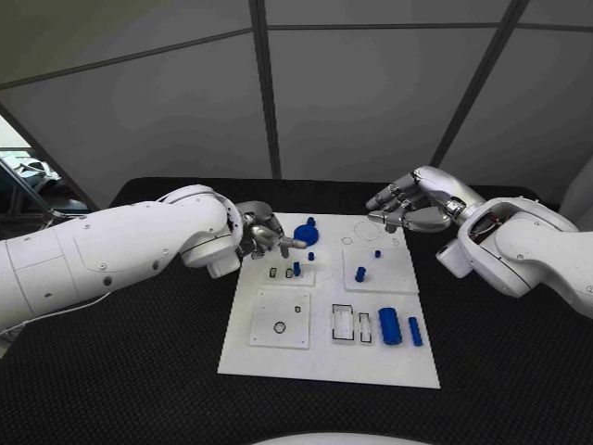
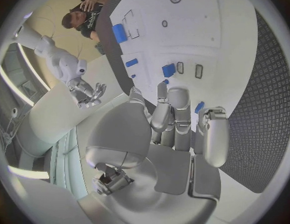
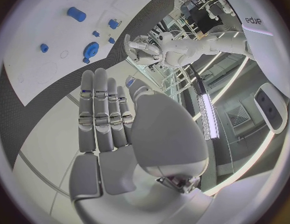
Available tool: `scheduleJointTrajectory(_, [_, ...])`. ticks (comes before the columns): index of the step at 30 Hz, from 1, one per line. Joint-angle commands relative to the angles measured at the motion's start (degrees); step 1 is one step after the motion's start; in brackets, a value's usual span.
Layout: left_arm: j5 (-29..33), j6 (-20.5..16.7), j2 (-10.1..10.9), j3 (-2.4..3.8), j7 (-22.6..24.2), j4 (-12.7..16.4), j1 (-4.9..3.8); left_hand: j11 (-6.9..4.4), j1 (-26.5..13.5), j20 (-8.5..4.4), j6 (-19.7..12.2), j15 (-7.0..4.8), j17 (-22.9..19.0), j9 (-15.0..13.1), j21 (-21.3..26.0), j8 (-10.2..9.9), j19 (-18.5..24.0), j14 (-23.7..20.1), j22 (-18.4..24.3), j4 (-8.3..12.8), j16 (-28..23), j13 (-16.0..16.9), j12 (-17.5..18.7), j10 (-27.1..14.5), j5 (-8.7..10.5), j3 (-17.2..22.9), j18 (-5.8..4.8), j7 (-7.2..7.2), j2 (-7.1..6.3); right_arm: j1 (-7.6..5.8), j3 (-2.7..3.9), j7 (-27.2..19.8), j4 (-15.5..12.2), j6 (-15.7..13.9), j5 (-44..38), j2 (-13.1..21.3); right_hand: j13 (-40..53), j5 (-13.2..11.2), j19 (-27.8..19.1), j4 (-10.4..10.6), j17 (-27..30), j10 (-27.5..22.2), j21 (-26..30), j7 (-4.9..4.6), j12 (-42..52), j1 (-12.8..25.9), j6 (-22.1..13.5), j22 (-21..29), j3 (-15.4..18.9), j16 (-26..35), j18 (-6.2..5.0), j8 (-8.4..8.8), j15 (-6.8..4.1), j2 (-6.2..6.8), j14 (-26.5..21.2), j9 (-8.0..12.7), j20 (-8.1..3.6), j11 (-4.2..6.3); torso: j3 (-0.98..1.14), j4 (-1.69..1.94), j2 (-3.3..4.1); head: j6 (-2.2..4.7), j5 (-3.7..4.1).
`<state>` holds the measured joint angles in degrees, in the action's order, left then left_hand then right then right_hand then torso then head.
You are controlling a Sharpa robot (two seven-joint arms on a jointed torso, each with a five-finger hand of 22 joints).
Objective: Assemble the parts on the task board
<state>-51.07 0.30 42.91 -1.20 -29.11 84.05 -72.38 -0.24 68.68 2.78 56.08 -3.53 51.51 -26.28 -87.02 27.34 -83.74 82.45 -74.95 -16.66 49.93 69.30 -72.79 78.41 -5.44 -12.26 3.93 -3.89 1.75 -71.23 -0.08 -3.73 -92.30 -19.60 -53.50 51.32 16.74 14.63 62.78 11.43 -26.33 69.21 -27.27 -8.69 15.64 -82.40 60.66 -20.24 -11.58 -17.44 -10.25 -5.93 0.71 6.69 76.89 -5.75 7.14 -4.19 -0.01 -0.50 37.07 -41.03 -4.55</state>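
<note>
White task board (image 1: 326,357) carries small blue parts (image 1: 390,326).

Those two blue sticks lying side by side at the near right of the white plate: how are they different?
The thick blue piece is clearly wider than the thin blue piece. The thick one also runs a little longer than the thin one. The thick one lies further in on the task board, while the thin one lies nearer its right edge. Both are blue, lie flat and run parallel, slightly apart.
</note>
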Motion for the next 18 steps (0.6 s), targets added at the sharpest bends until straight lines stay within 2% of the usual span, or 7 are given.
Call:
scheduleJointTrajectory(1, [-5.58, 1.54, -1.56, -0.97, -6.71, -1.01, -0.81, 0.07, -0.26, -0.17, -0.57, -0.11, 0.10, -0.34, -0.54, 0.24, -3.95, -0.09, -10.07, 0.13, -0.05, -0.02, -0.25, -0.01, 0.16, -0.28, -2.88, -0.08, -0.04, -0.16, 0.06, -2.00, 0.21, -1.59, 2.51, -0.22, -0.11, 0.37, 0.32, -0.20, -0.11, 0.37, 0.25, -0.04, -0.40, 0.63, 0.30, 0.11, 0.13, 0.19, -0.25, 0.11, 0.00, -0.09, 0.48, -0.05, -0.05, -0.03, 0.10, 0.04, -0.14, -0.20, -0.10])
scheduleJointTrajectory(4, [-5.93, 1.78, -2.60, -1.66, -7.43, -1.70, -1.12, 0.09, 0.24, -0.21, -0.92, -0.12, 0.21, -0.69, -0.61, 0.37, -4.06, -0.07, -10.23, 0.30, -0.07, -0.23, -0.03, -0.26, 0.09, -0.23, -2.91, -0.11, -0.07, -0.19, 0.06, -1.77, 0.34, -1.70, 2.21, -0.33, -0.20, 0.44, 0.39, -0.21, -0.14, 0.39, 0.39, -0.10, -0.46, 0.73, 0.16, 0.20, 0.21, 0.30, -0.24, 0.24, 0.02, 0.00, 0.51, 0.00, -0.05, -0.07, 0.09, -0.03, -0.12, -0.22, -0.22])
scheduleJointTrajectory(9, [-6.47, 2.44, -4.40, -2.39, -8.30, -3.12, -1.40, 0.12, 0.82, -0.23, -1.24, -0.10, 0.25, -1.04, -0.71, 0.49, -4.18, -0.07, -10.43, 0.45, -0.15, -0.44, 0.21, -0.53, 0.06, -0.14, -2.96, -0.15, -0.08, -0.23, 0.06, -1.30, 0.50, -1.93, 1.79, -0.44, -0.39, 0.70, 0.49, -0.16, -0.21, 0.35, 0.68, -0.19, -0.60, 0.94, -0.02, 0.40, 0.31, 0.55, -0.21, 0.46, 0.09, 0.01, 0.51, 0.07, -0.01, -0.16, 0.02, 0.07, -0.03, -0.31, -0.16])
scheduleJointTrajectory(18, [-6.69, 3.03, -6.29, -2.81, -8.91, -4.93, -1.52, 0.14, 0.94, -0.23, -1.34, -0.10, 0.24, -1.11, -0.83, 0.50, -4.30, -0.08, -10.69, 0.47, -0.19, -0.54, 0.32, -0.63, 0.05, -0.13, -3.01, -0.17, -0.08, -0.26, 0.06, -0.44, 0.77, -1.94, 1.38, -0.77, -0.83, 1.41, 0.61, -0.06, -0.33, 0.13, 1.46, -0.40, -0.96, 1.39, -0.40, 0.90, 0.54, 1.24, -0.17, 0.90, 0.29, 0.08, 0.34, 0.22, 0.13, -0.37, -0.03, -0.03, 0.03, -0.55, -0.12])
